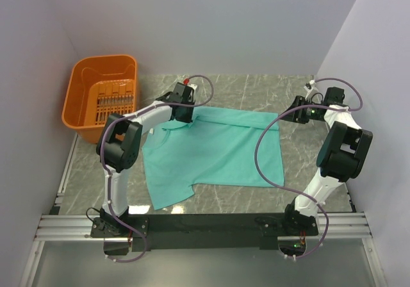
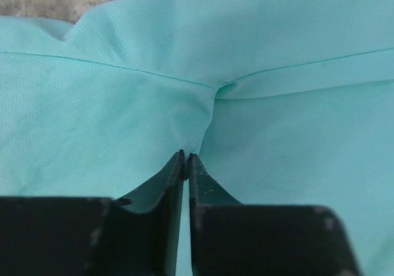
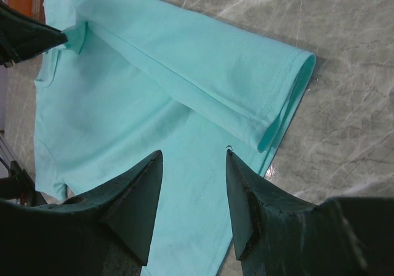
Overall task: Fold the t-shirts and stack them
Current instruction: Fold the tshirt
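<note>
A teal t-shirt point(image 1: 214, 152) lies spread on the marble table, its far long edge folded over toward the middle. My left gripper point(image 1: 182, 115) is at the shirt's far left, shut on a pinch of the teal fabric point(image 2: 203, 113); the cloth puckers at the fingertips point(image 2: 186, 159). My right gripper point(image 1: 300, 111) is open and empty, beside the shirt's far right corner. In the right wrist view the gripper point(image 3: 194, 156) hovers over the shirt point(image 3: 154, 103), near the folded edge's end point(image 3: 289, 91).
An orange plastic basket point(image 1: 102, 98) stands at the far left of the table, apart from the shirt. White walls close in at the left, back and right. Bare marble point(image 1: 307, 172) lies right of the shirt.
</note>
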Robot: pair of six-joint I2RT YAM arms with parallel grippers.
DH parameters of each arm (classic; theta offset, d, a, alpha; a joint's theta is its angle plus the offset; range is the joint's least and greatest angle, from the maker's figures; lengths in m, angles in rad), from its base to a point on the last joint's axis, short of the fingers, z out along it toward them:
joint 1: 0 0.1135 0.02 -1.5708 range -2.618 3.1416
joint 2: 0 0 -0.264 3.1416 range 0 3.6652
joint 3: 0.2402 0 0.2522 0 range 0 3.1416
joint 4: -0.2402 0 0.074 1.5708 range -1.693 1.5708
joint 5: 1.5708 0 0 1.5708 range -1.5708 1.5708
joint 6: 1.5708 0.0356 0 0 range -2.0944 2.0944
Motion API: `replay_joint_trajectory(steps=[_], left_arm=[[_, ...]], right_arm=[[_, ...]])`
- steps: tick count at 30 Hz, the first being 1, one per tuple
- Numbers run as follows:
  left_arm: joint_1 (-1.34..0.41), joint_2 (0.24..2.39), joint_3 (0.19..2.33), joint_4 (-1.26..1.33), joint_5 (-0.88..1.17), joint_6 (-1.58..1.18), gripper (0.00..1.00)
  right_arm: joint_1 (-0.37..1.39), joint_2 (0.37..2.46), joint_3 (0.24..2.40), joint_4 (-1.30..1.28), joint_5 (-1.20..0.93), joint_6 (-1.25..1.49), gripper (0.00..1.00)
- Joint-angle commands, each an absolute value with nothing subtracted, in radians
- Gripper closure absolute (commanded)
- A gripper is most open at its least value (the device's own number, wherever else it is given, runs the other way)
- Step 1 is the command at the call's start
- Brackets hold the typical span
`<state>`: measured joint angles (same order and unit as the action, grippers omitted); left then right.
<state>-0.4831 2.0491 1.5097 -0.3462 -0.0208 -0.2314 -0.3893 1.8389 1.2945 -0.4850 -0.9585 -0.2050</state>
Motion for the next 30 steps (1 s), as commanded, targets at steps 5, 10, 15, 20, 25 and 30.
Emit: replay_joint_trajectory(steps=[5, 10, 15, 20, 25, 30], left_arm=[[-0.503, 2.016, 1.549, -0.362, 0.017, -0.210, 0.96], [-0.512, 2.023, 1.548, -0.399, 0.058, -0.207, 0.99], [-0.512, 1.996, 1.523, -0.377, 0.051, -0.221, 0.99], [-0.514, 2.005, 1.539, -0.409, 0.074, -0.219, 0.78], [-0.514, 2.036, 1.542, -0.471, 0.049, -0.216, 0.59], [-0.470, 1.852, 1.457, -0.324, -0.103, -0.322, 0.41]], right_arm=[[-0.399, 1.836, 1.289, -0.477, -0.989, -0.203, 0.48], [-0.402, 1.836, 1.289, -0.476, -0.994, -0.201, 0.48], [-0.402, 1.841, 1.292, -0.482, -0.992, -0.207, 0.47], [-0.402, 1.856, 1.296, -0.491, -0.980, -0.213, 0.47], [-0.400, 1.870, 1.319, -0.505, -0.937, -0.227, 0.47], [-0.371, 1.894, 1.357, -0.503, -0.841, -0.218, 0.47]])
